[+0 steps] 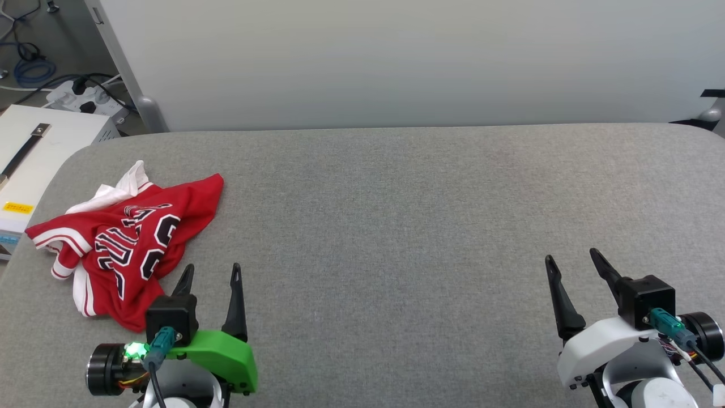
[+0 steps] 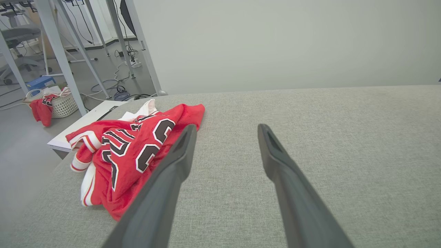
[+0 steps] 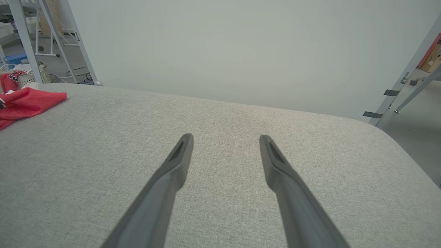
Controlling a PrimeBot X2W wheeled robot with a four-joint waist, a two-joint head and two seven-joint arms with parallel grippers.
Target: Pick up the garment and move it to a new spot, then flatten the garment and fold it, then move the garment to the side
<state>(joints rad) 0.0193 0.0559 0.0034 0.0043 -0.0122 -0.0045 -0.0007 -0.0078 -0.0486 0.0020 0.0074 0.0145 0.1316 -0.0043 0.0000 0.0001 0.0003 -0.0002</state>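
Observation:
The garment (image 1: pixel 133 241) is a red jersey with white sleeves and black white-edged lettering, lying crumpled near the left end of the grey table (image 1: pixel 396 226). In the left wrist view the garment (image 2: pixel 134 151) lies left of my fingers, the left finger crossing its near edge. My left gripper (image 1: pixel 212 271) stands open just right of the garment's near corner, with nothing between its fingers. My right gripper (image 1: pixel 572 256) is open too, over bare cloth at the table's near right. The right wrist view shows the garment's (image 3: pixel 27 103) red edge at far left.
A pale partition wall (image 1: pixel 396 56) runs behind the table. Left of the table stand a white box (image 1: pixel 34 153), cables and a power strip (image 1: pixel 85 99) on the floor. A basket (image 2: pixel 63 103) with red cloth sits on the floor beyond metal frame legs (image 2: pixel 57 48).

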